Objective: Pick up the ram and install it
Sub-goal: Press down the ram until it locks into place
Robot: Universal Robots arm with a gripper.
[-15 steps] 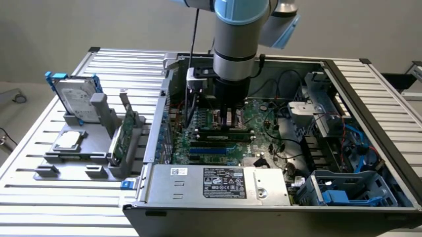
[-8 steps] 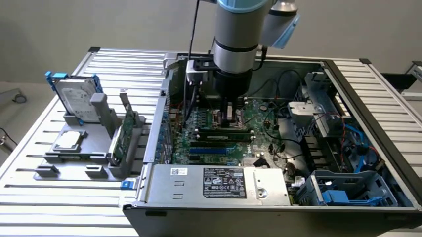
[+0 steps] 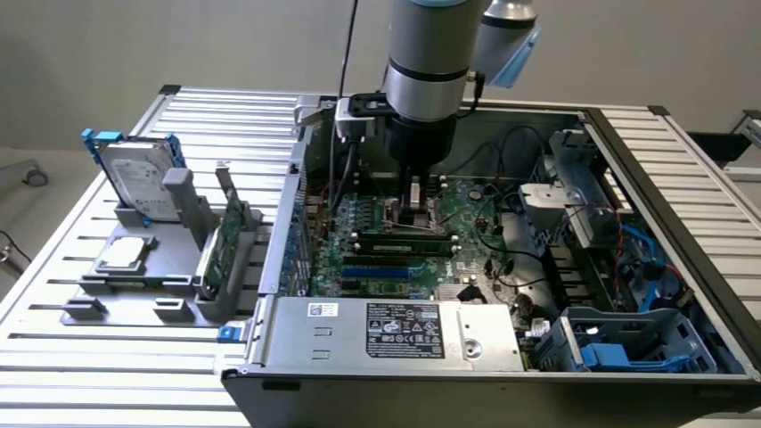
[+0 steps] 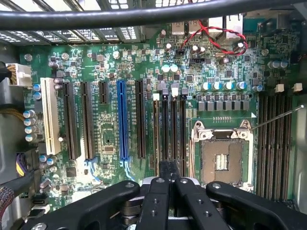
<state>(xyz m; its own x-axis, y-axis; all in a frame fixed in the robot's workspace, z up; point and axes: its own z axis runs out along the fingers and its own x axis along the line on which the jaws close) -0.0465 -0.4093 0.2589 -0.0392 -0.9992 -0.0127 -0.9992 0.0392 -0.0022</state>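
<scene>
My gripper (image 3: 413, 210) reaches down into the open computer case (image 3: 666, 223), low over the motherboard (image 3: 393, 267). In the wrist view its black fingers (image 4: 168, 173) are pressed together, shut, right above the row of black memory slots (image 4: 169, 129) beside the processor socket (image 4: 223, 155). A long thin green stick with dark chips, the ram (image 3: 405, 239), stands on edge in a slot just in front of the fingertips in the exterior view. I cannot tell whether the fingertips touch it.
On the exterior view's left a grey holder (image 3: 143, 294) carries a silver hard drive with blue rails (image 3: 137, 174), a green expansion card (image 3: 232, 236) and a processor chip (image 3: 125, 254). Cables (image 3: 642, 259), a drive cage (image 3: 636, 343) and the power supply (image 3: 398, 330) crowd the case.
</scene>
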